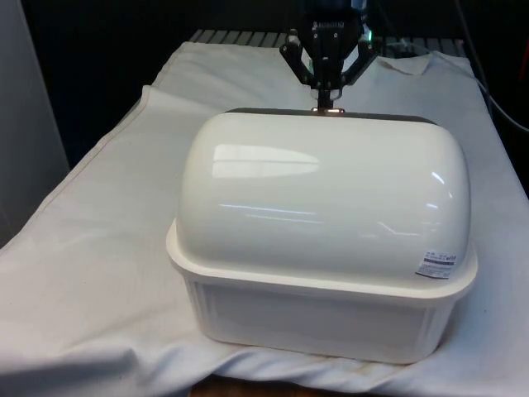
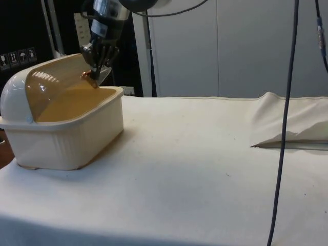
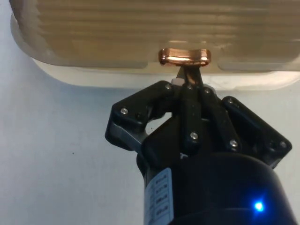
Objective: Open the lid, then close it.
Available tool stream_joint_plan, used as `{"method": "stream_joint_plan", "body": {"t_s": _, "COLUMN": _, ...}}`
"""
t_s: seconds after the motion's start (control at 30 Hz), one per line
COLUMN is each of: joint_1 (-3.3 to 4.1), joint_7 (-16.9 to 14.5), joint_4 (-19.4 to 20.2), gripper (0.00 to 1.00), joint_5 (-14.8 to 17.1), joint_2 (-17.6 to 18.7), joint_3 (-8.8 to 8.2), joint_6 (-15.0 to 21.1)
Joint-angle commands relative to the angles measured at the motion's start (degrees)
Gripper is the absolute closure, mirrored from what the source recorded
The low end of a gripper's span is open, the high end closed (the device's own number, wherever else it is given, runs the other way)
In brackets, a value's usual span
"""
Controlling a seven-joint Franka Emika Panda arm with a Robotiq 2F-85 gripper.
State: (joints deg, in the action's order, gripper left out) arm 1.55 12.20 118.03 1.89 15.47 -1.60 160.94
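A cream bread box (image 1: 314, 314) stands on the cloth with its rounded back towards the front view. In the side view its ribbed roll lid (image 2: 56, 89) curves down towards the front wall of the box (image 2: 66, 138). The lid's lower edge lies close above the front rim. A copper handle (image 3: 184, 56) sits on that edge, also seen as a glint (image 1: 328, 110) behind the dome. My gripper (image 3: 188, 77) reaches down at the box's front side (image 2: 95, 72), fingers pressed together at the handle's stem. From the front view it (image 1: 328, 95) stands just behind the dome.
A black cable (image 2: 287, 102) hangs in front of the side camera. The cloth is bunched into a fold (image 2: 287, 125) at the side view's right. A small label (image 1: 436, 265) sticks on the dome, just above the box's rim. Open cloth lies around the box.
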Motion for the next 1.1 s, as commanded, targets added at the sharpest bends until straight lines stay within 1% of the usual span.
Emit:
{"method": "stream_joint_plan", "body": {"t_s": 0.0, "joint_1": 0.23, "joint_7": 0.5, "joint_4": -0.2, "gripper": 1.0, "joint_5": -0.7, "joint_2": 0.1, "joint_3": -0.52, "joint_6": 0.6}}
{"method": "stream_joint_plan", "body": {"t_s": 0.03, "joint_1": 0.0, "joint_7": 0.0, "joint_4": -0.1, "gripper": 1.0, "joint_5": 0.0, "joint_2": 0.0, "joint_3": 0.0, "joint_6": 0.1}}
{"method": "stream_joint_plan", "body": {"t_s": 0.07, "joint_1": 0.23, "joint_7": 0.4, "joint_4": -0.5, "gripper": 1.0, "joint_5": -0.7, "joint_2": 0.2, "joint_3": -0.52, "joint_6": 0.7}}
{"method": "stream_joint_plan", "body": {"t_s": 0.27, "joint_1": 0.17, "joint_7": 0.2, "joint_4": -2.1, "gripper": 1.0, "joint_5": -0.6, "joint_2": 0.8, "joint_3": -0.4, "joint_6": 1.5}}
{"method": "stream_joint_plan", "body": {"t_s": 0.3, "joint_1": 0.0, "joint_7": -0.2, "joint_4": -1.9, "gripper": 1.0, "joint_5": 0.0, "joint_2": 0.5, "joint_3": -0.06, "joint_6": 0.9}}
{"method": "stream_joint_plan", "body": {"t_s": 0.33, "joint_1": 0.11, "joint_7": 0.1, "joint_4": -2.4, "gripper": 1.0, "joint_5": -0.6, "joint_2": 0.9, "joint_3": -0.4, "joint_6": 1.6}}
{"method": "stream_joint_plan", "body": {"t_s": 0.57, "joint_1": 0.06, "joint_7": -0.1, "joint_4": -5.0, "gripper": 1.0, "joint_5": -0.3, "joint_2": 2.4, "joint_3": -0.23, "joint_6": 2.9}}
{"method": "stream_joint_plan", "body": {"t_s": 0.6, "joint_1": 0.0, "joint_7": -0.2, "joint_4": -4.5, "gripper": 1.0, "joint_5": 0.0, "joint_2": 1.9, "joint_3": -0.06, "joint_6": 2.1}}
{"method": "stream_joint_plan", "body": {"t_s": 0.63, "joint_1": 0.06, "joint_7": -0.1, "joint_4": -5.4, "gripper": 1.0, "joint_5": -0.3, "joint_2": 2.6, "joint_3": -0.23, "joint_6": 3.2}}
{"method": "stream_joint_plan", "body": {"t_s": 0.77, "joint_1": 0.06, "joint_7": -0.2, "joint_4": -7.1, "gripper": 1.0, "joint_5": -0.2, "joint_2": 3.8, "joint_3": -0.17, "joint_6": 4.1}}
{"method": "stream_joint_plan", "body": {"t_s": 0.8, "joint_1": 0.06, "joint_7": -0.1, "joint_4": -7.2, "gripper": 1.0, "joint_5": -0.3, "joint_2": 3.7, "joint_3": -0.23, "joint_6": 4.2}}
{"method": "stream_joint_plan", "body": {"t_s": 0.83, "joint_1": 0.0, "joint_7": -0.2, "joint_4": -7.0, "gripper": 1.0, "joint_5": 0.0, "joint_2": 3.6, "joint_3": -0.06, "joint_6": 3.5}}
{"method": "stream_joint_plan", "body": {"t_s": 0.9, "joint_1": 0.11, "joint_7": -0.1, "joint_4": -7.2, "gripper": 1.0, "joint_5": -0.3, "joint_2": 3.4, "joint_3": -0.29, "joint_6": 4.4}}
{"method": "stream_joint_plan", "body": {"t_s": 1.07, "joint_1": 0.23, "joint_7": 0.2, "joint_4": -6.8, "gripper": 1.0, "joint_5": -0.6, "joint_2": 2.5, "joint_3": -0.57, "joint_6": 4.5}}
